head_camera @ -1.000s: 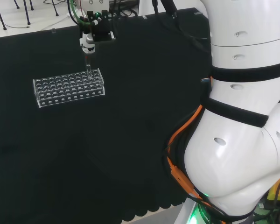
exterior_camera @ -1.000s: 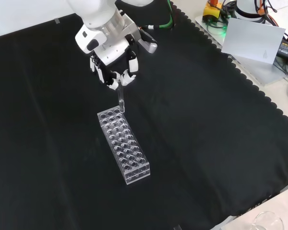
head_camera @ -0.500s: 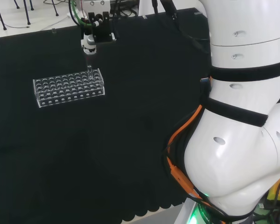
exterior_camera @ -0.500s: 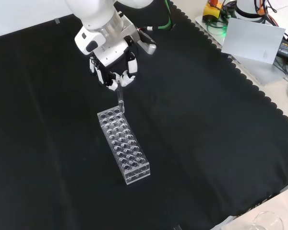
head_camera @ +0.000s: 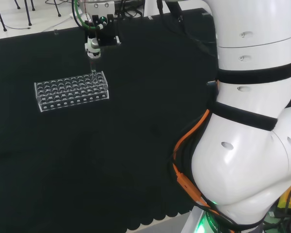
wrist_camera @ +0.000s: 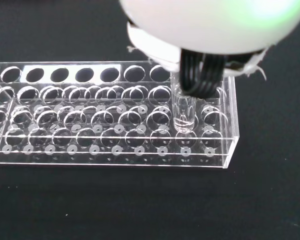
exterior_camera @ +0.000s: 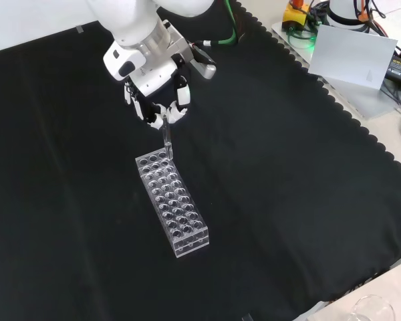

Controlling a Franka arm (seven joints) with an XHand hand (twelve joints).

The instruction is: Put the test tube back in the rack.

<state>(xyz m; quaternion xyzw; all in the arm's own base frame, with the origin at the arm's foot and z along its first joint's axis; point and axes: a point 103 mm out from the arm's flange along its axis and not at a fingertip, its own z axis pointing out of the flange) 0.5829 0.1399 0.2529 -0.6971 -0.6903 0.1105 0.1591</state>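
Now the black and white hand [exterior_camera: 159,100] is pinching the clear glass test tube [exterior_camera: 166,139] upright, its tip hanging directly below over an end hole of the clear plastic rack [exterior_camera: 173,206]; lowering and letting go are remaining.

The rack [exterior_camera: 173,204] looks like clear, glossy hard plastic with smooth polished walls that catch pale highlights, and the test tube [wrist_camera: 184,114] is clear and shiny too, probably glass, though the views do not settle glass against plastic. The cloth [exterior_camera: 287,174] under them is matt black fabric with a fine, slightly rough weave and a scalloped cut edge. The hand [exterior_camera: 159,103] shows smooth white and black plastic shells, and the arm's links [head_camera: 252,121] are glossy white plastic with matt black bands.
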